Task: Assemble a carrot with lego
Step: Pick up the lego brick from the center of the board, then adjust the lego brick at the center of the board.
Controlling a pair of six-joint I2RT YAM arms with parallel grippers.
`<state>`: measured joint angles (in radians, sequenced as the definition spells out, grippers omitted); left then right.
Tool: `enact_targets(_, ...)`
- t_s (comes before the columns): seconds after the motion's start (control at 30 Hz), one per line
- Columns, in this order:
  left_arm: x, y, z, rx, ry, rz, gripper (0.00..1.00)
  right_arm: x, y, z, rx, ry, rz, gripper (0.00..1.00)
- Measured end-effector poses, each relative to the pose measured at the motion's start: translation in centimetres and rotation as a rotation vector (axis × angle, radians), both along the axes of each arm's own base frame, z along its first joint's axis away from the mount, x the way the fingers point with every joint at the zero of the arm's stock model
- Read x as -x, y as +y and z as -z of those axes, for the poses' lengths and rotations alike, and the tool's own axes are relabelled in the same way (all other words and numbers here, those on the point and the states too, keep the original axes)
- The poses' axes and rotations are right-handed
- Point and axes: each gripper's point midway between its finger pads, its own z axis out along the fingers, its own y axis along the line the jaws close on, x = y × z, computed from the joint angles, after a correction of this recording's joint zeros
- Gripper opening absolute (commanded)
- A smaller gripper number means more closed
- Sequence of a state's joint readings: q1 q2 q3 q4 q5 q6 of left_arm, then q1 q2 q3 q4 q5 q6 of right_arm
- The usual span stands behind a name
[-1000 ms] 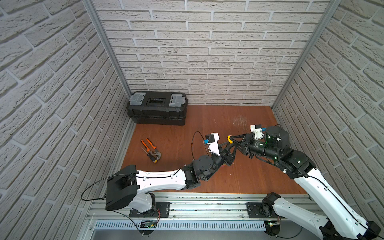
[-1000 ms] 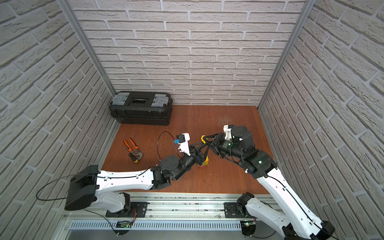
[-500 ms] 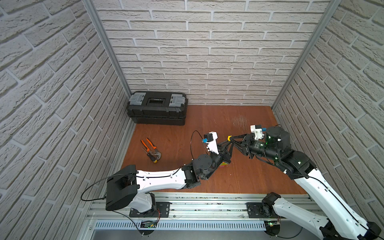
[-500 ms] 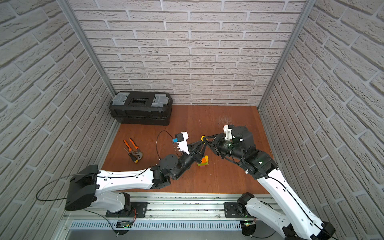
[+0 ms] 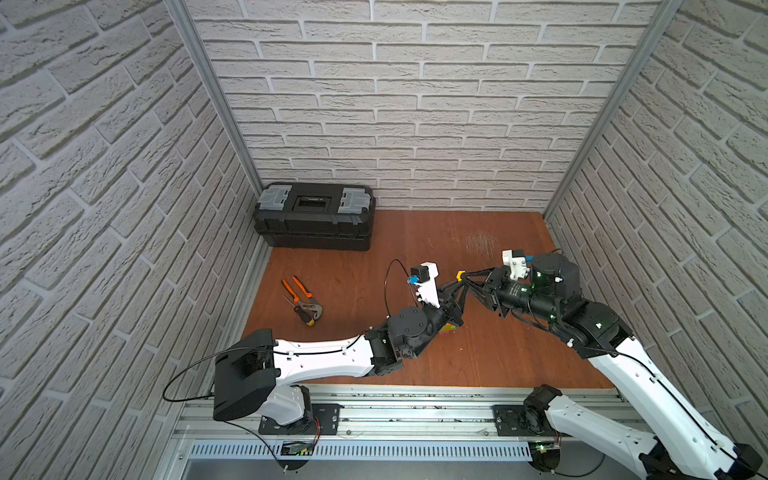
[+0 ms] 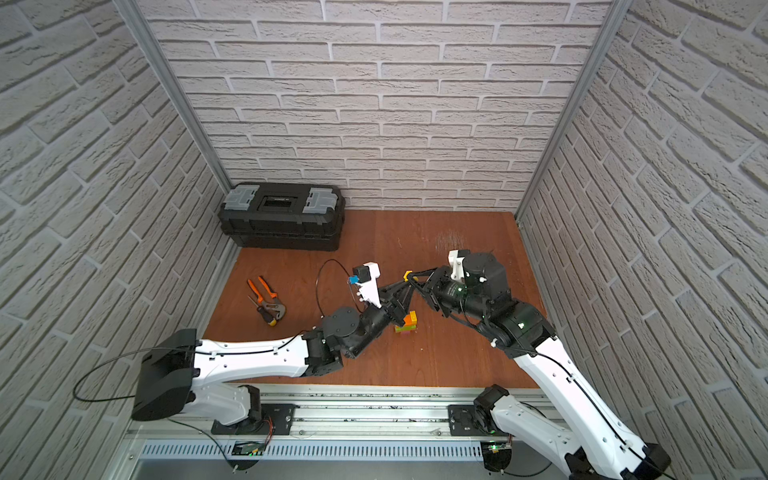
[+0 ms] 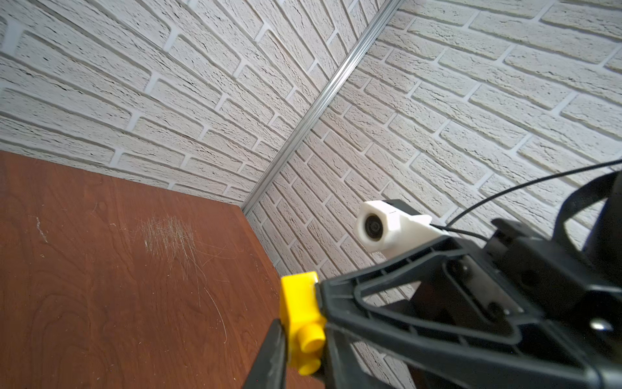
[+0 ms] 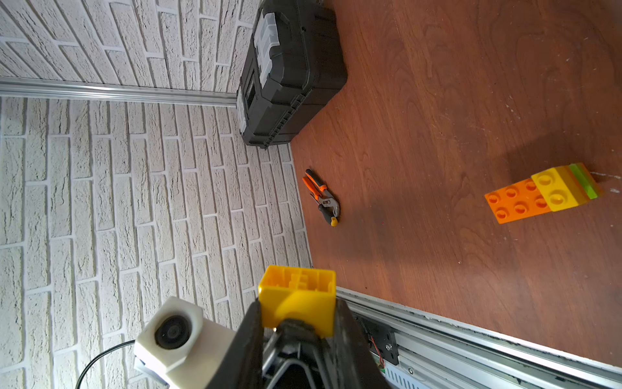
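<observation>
**Carrot sits below and behind the held brick**

The right gripper (image 8: 298, 315) is clamped on a small yellow plastic brick (image 8: 298, 293) and reaches out roughly level, so the brick's hollow underside appears to face sideways, not down. The left gripper (image 6: 402, 287) meets it tip to tip with its jaws drawn together. One finger (image 7: 269, 353) touches the brick's side, but whether it grips cannot be told. The carrot (image 6: 406, 323), a half-built clump of orange, yellow, lime-green and pink plastic bricks, stands studs-up on the brown wooden table (image 8: 437, 101). It lies below the tips and back toward the arms' bases, nearer the left arm. Bare studs show along its long orange top.
</observation>
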<state>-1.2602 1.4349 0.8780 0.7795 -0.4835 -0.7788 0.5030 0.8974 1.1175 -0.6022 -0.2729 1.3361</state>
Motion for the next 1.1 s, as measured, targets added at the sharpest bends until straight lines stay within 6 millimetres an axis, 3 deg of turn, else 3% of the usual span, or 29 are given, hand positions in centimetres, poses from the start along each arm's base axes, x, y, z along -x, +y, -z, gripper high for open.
enact_targets(0.07, -0.1, 0.0, 0.1, -0.005, 0.001, 0.000, 0.00, 0.0, -0.1, 0.0, 0.004, -0.003, 0.001, 0.08)
enact_targets(0.17, -0.1, -0.1, 0.2, -0.017, 0.005, 0.001, 0.00, 0.0, -0.2, 0.2, 0.014, -0.004, 0.002, 0.29)
enact_targets(0.27, -0.1, -0.3, 0.4, -0.036, 0.014, 0.006, 0.00, 0.0, -0.3, 0.4, 0.033, -0.008, -0.003, 0.43)
enact_targets(0.37, -0.3, -0.2, 1.0, -0.064, 0.034, 0.002, 0.00, 0.6, -0.2, 0.8, 0.054, -0.001, -0.031, 0.52)
enact_targets(0.5, -0.5, 0.4, 1.7, -0.106, 0.070, -0.005, 0.00, 1.3, -0.9, 0.8, 0.093, -0.016, -0.050, 0.55)
enact_targets(0.7, -0.4, 3.7, 1.1, -0.129, 0.148, -0.036, 0.00, 0.6, -2.9, -0.7, 0.232, -0.149, -0.084, 0.57)
enact_targets(0.8, -0.7, 6.6, 1.1, -0.153, 0.209, -0.072, 0.00, -0.6, -3.8, -2.9, 0.415, -0.361, -0.161, 0.64)
enact_targets(0.87, -1.0, 9.0, 1.5, -0.179, 0.263, -0.103, 0.00, -1.4, -3.5, -3.3, 0.582, -0.540, -0.280, 0.72)
enact_targets(0.93, -1.1, 11.2, 2.2, -0.200, 0.322, -0.131, 0.00, -2.3, -3.0, -1.6, 0.733, -0.659, -0.407, 0.73)
enact_targets(1.0, -1.1, 13.4, 3.1, -0.219, 0.385, -0.157, 0.00, -3.5, -2.4, 2.0, 0.857, -0.714, -0.549, 0.72)
enact_targets(1.1, -0.9, 15.7, 4.4, -0.220, 0.483, -0.177, 0.00, -4.3, -0.9, 8.3, 0.912, -0.735, -0.780, 0.71)
